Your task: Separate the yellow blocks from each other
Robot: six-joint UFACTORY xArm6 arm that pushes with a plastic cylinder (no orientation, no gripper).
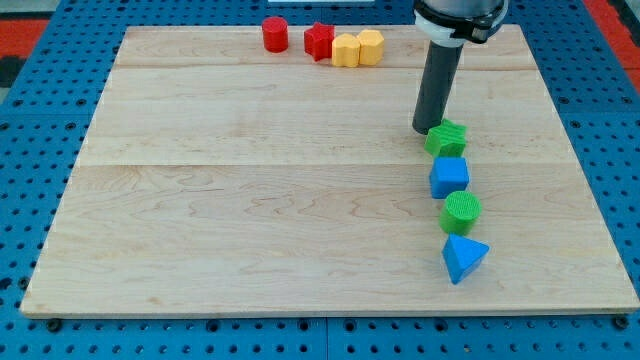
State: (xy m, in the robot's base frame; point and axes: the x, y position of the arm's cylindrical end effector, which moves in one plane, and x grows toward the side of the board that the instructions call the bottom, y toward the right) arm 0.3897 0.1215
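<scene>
Two yellow blocks sit touching each other near the view's top edge of the wooden board point(250, 200): a yellow heart-like block point(346, 50) and a yellow hexagonal block point(370, 46) to its right. A red star block point(319, 41) touches the left yellow block. My tip point(427, 131) rests on the board at the right of centre, well below and to the right of the yellow blocks, right beside a green block point(447, 138).
A red cylinder point(275, 34) stands left of the red star. Below the green block runs a column: a blue cube point(450, 177), a green cylinder point(462, 212), a blue triangular block point(463, 257). A blue pegboard point(40, 120) surrounds the board.
</scene>
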